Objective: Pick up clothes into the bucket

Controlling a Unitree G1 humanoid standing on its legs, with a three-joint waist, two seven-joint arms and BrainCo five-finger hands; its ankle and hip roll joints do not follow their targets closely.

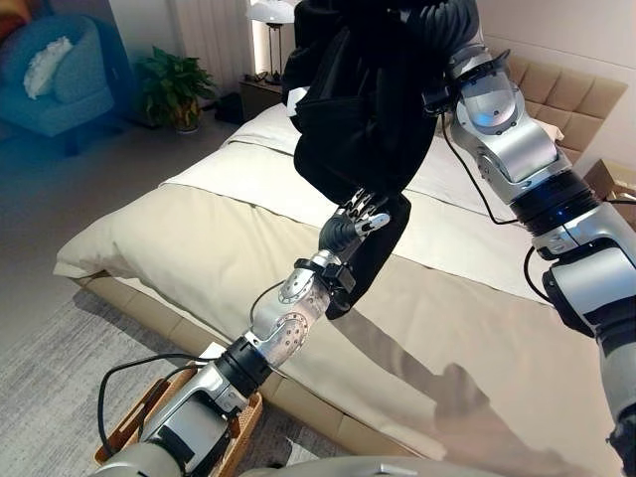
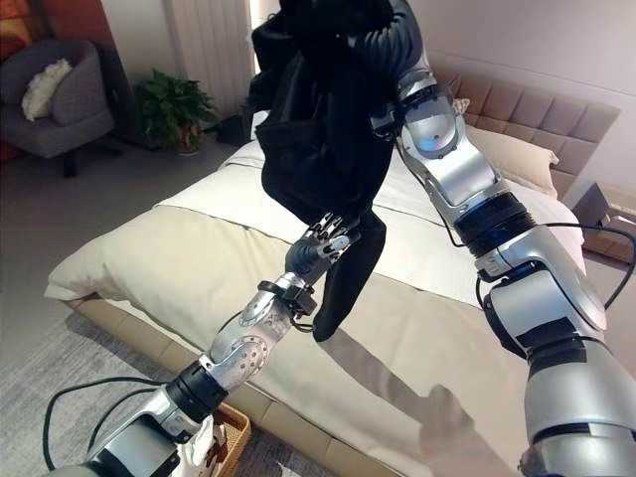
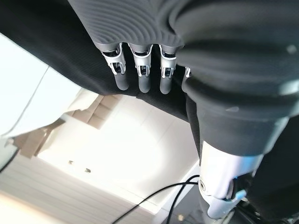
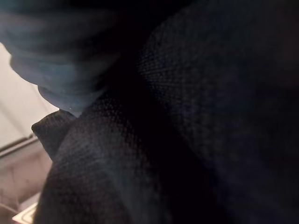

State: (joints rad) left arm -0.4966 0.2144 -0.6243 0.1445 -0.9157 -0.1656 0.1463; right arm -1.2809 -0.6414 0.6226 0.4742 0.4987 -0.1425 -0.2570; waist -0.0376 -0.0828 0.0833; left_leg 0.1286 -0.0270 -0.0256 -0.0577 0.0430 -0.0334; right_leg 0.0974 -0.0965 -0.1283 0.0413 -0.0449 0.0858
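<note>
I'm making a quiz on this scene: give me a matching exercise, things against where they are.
Things:
1. garment
2. basket
3. plant
4. armchair

Places:
A. on the floor by the bed's near edge
B. far corner, with a white cushion
C. hanging above the bed
D. on the floor beside the armchair

Pairs: 1-C, 2-A, 3-D, 4-B

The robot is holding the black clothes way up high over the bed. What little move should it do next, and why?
Probably swing the black garment toward the wicker basket near the robot's left arm. The garment hangs clear above the bed, lifted by the right arm, with the left hand against its lower edge, so carrying it over seems the next step.
</note>
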